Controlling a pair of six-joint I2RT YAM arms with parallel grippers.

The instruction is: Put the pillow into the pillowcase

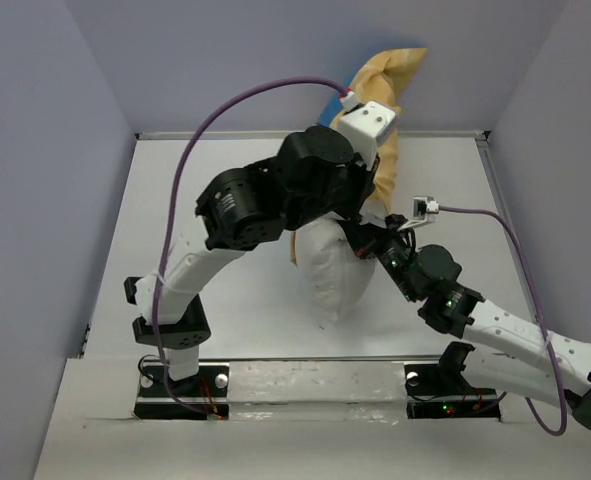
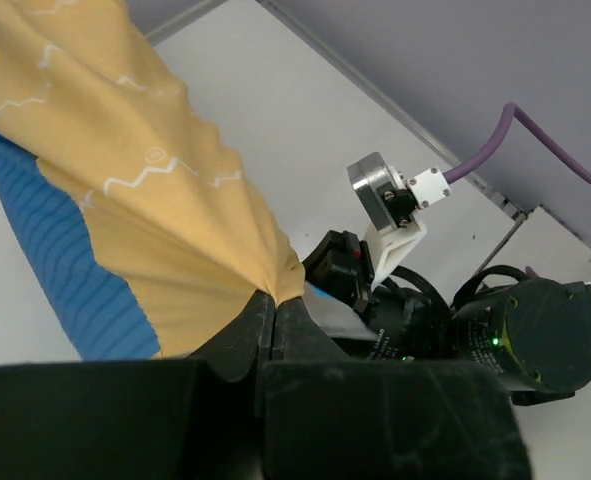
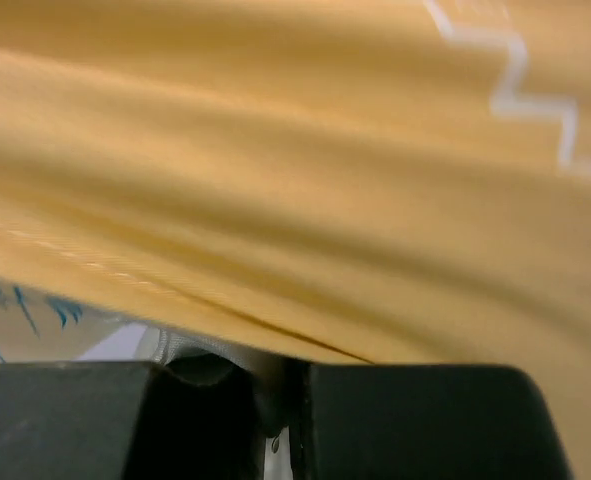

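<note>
Two black-and-white robot arms work over a pale desk (image 1: pixel 455 190) enclosed by grey walls. The left arm rises in a high arch, and its left pincer (image 2: pixel 275 305) is clamped tight on a gathered fold of the pillowcase (image 2: pixel 155 200). The cloth fans out from that pinch point, mustard yellow with thin white zigzag lines on one face and blue with fine stripes on the other. From above, the pillowcase hangs lifted off the desk toward the back wall, its bunched yellow top standing higher than the arm. The pillow (image 1: pixel 330 275) – plump, plain white – stands partly on end in the middle of the desk, just below the raised cloth and between the two arms. Its top is hidden by the arms, so it is not clear whether it reaches inside the case. The right arm reaches in from the right, and its right pincer (image 3: pixel 275 385) is pressed up under the yellow fabric beside the pillow's top. Its jaws are fully shut, with no gap between them – I cannot tell whether any cloth is caught there.
</note>
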